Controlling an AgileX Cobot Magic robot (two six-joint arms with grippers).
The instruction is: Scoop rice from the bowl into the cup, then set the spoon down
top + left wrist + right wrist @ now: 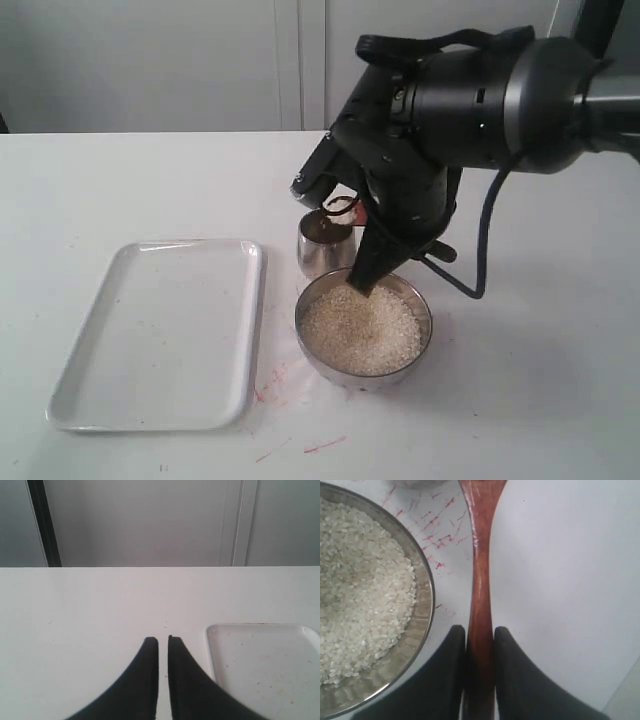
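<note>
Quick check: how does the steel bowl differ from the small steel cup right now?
The wide, shallow steel bowl is much broader than the small rounded steel cup. The bowl holds a mound of off-white rice; the cup's inside looks dark, no rice visible. Both are shiny and upright on the white table.
</note>
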